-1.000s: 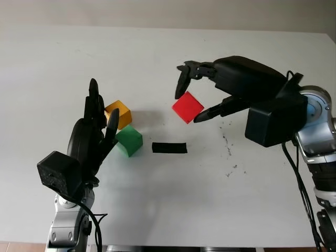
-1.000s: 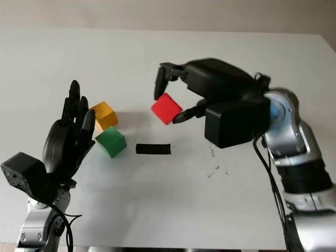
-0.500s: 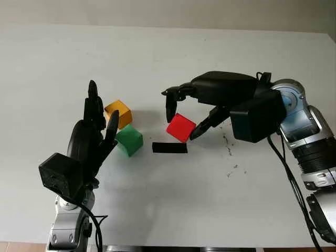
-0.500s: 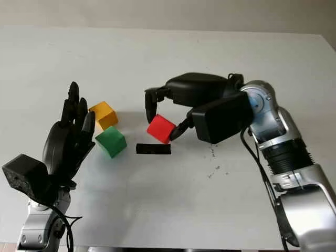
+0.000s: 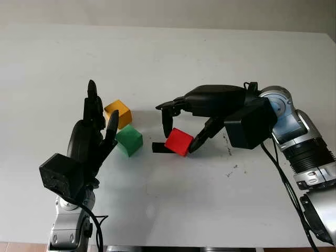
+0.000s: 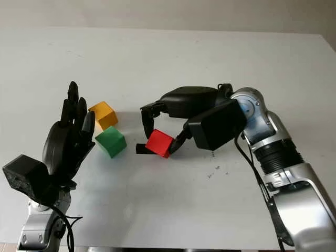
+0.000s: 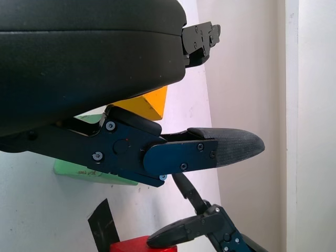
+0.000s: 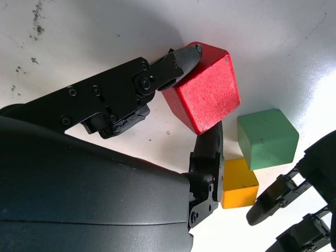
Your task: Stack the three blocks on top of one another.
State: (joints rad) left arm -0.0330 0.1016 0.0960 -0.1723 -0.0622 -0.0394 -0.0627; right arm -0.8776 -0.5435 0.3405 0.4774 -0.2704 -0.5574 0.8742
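The red block (image 5: 179, 142) sits at the table's centre, pinched between the fingertips (image 8: 185, 54) of your right hand (image 5: 181, 125), low over the white table (image 5: 210, 52) and partly covering a strip of black tape (image 5: 159, 147). Whether its lower corner touches the surface cannot be told. The block is a cube and so has no long axis; it hangs tilted, one edge turned toward the near side.

To its left lie the green block (image 5: 129, 140) and, just beyond that on the far side, the orange block (image 5: 118, 114), close together, corner to corner, each flat on the table. None is stacked yet.

Your left hand (image 5: 93, 134) stands open, holding nothing, at the near left of the green block, fingers pointing to the far side.

The step in hand appears to be carrying the first block. Judged from this layout, the next move calls for you to level the cube, lower it onto the strip of black tape, and let go only once it rests fully seated.
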